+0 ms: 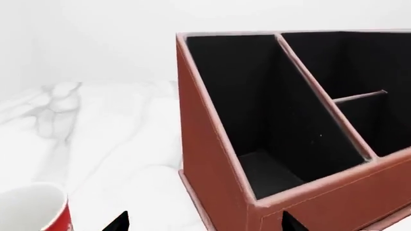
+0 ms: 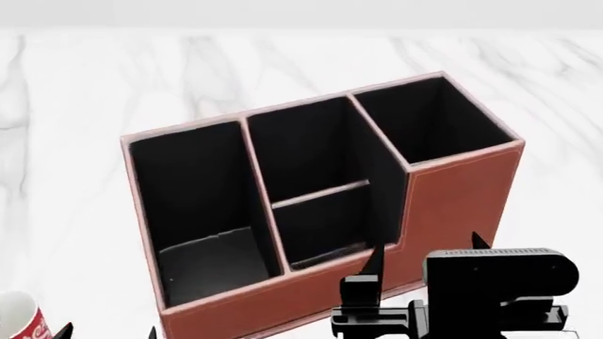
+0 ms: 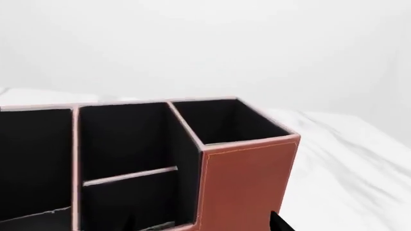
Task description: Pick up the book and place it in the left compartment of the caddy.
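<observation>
Caddy (image 2: 452,205) on white marble table (image 2: 75,92), near both pincers

Left compartment (image 2: 193,212) showing a black floor; book indistinguishable against that black lining, so position impossible to tell; red mug (image 2: 21,321) just beside; pincer openings impossible to tell, only black tips visible

A: so what's actually sitting on the bench (image 2: 85,78)?

B: it's white marble with grey veins. The caddy (image 2: 452,205) sits right on it, turned at an angle, reddish-brown outside, black inside, taller at one end.

A: anything else?

B: a red and white mug (image 2: 19,321) down at the near left corner, just beside the caddy, not touching it.
</observation>
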Controlling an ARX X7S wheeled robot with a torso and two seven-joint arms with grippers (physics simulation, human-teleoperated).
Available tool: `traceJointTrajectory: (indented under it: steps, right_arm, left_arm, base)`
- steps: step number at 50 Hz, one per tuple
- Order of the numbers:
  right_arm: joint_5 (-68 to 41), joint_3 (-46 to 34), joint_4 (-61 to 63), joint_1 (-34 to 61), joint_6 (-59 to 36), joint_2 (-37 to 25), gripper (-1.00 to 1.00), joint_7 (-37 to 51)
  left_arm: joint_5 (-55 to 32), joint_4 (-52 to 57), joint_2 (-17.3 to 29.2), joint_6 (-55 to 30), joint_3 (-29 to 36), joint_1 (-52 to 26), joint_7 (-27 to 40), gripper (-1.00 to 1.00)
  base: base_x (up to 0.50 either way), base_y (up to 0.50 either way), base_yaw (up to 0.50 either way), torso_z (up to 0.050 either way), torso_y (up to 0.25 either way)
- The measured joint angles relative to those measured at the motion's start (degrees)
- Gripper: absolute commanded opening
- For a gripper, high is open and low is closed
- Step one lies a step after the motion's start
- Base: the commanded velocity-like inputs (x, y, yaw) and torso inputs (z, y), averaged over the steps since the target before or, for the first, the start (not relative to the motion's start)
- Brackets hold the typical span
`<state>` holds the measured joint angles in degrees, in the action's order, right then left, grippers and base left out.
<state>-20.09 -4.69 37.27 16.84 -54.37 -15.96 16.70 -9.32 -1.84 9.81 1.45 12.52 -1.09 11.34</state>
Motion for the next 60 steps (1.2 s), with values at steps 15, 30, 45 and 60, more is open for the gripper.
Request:
traceJointTrajectory:
  steps: [15, 30, 45, 60]
  right_arm:
    - [0.0, -0.9, 0.2, 0.1, 0.1, -0.7, 1.0, 0.2]
    - [-0.2, -1.4, 0.2, 0.5, -0.3, -0.9, 1.0, 0.8]
    - [-15.6, 3.4, 2.4, 10.6, -20.0, -1.1, 1.0, 8.9]
    - [-72.5, -1.5, -11.3, 27.9, -30.1, -13.2, 1.0, 38.6]
  left_arm:
    - [-0.5, 0.0, 0.5, 0.0, 0.6, -0.1, 0.5, 1.0]
    - [-1.0, 0.2, 0.9, 0.0, 1.0, -0.3, 1.0, 1.0]
    - [-1.4, 0.1, 1.3, 0.1, 1.5, -0.3, 1.5, 1.0]
    - [-1.7, 0.0, 1.6, 0.2, 2.0, -0.4, 2.0, 1.0]
  base:
    - [0.21, 0.0, 0.0, 0.0, 0.0]
    - [0.1, 0.0, 0.0, 0.0, 0.001]
    - [0.0, 0.0, 0.0, 0.0, 0.0]
    - [0.0, 0.0, 0.0, 0.0, 0.0]
